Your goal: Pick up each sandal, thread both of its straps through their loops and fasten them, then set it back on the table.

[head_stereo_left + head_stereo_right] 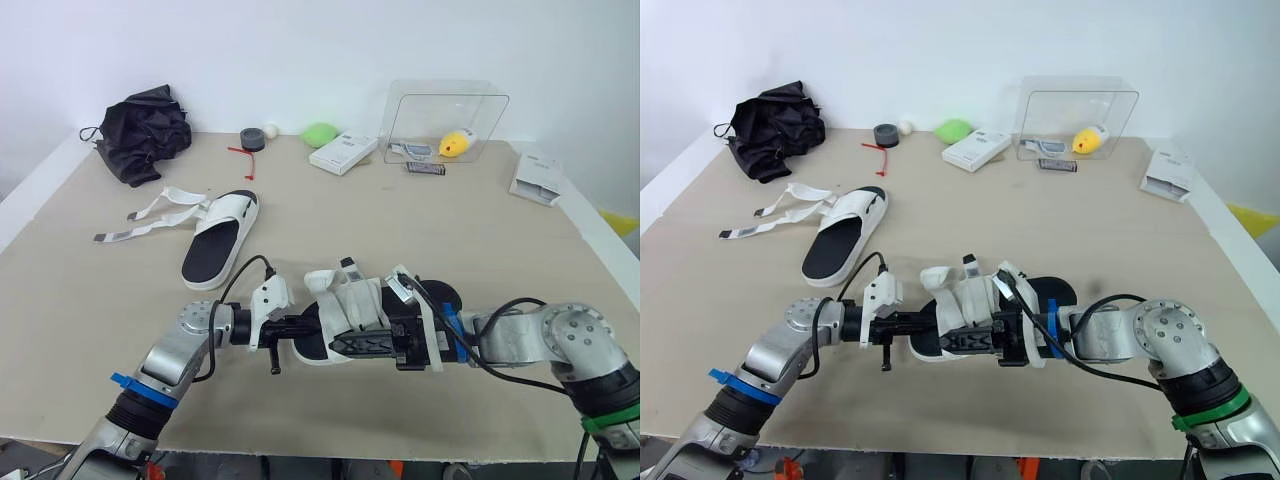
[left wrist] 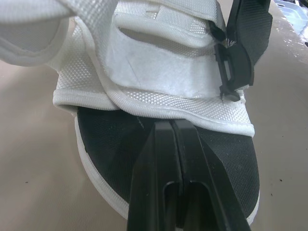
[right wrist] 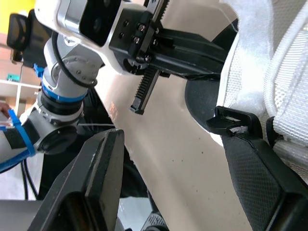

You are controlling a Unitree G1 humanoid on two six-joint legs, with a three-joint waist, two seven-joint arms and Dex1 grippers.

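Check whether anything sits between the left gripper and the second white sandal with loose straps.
Nothing visible does. Bare beige table lies between the left gripper, at the near white sandal, and the unfastened white sandal beyond it.

I work in what looks like a robotics lab: a broad beige table (image 1: 480,260) against a bare white wall (image 1: 300,50), with unrelated props along its far edge: a clear plastic box (image 1: 445,118), a tape roll (image 1: 252,137) and a black fabric bundle (image 1: 145,135).
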